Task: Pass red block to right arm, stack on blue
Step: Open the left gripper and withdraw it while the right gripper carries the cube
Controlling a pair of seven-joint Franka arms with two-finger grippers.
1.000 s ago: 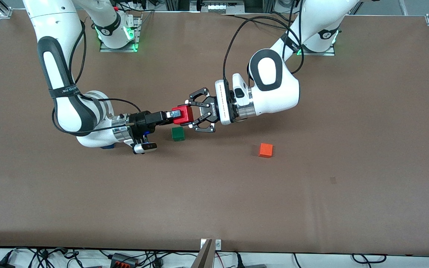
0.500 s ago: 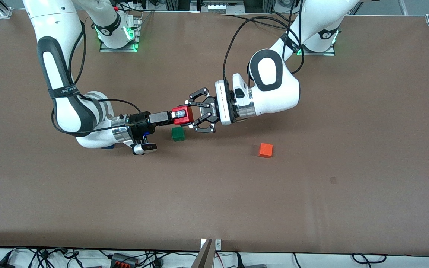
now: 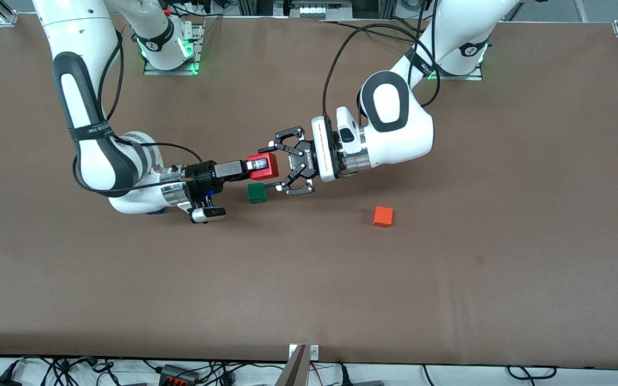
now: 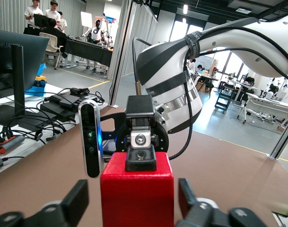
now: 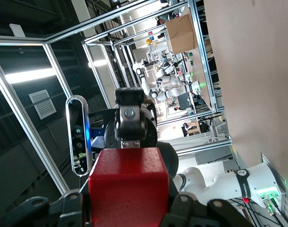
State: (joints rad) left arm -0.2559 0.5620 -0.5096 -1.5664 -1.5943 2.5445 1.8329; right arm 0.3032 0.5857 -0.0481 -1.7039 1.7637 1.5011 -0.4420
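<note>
right hand (image 3: 252, 166), one red block (image 3: 264, 165)

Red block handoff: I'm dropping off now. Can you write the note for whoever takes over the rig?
Right gripper: shut on the red block, held in the air above the table.
Left gripper: open, its fingers on either side of the block, clear of it.
Blue block: on the table, mostly hidden under the right arm's wrist.
Green cube and orange cube: on the table, not part of the job.
Done: the pass to the right arm.
Left: back the left gripper away, carry the red block to the blue block and stack it.
</note>
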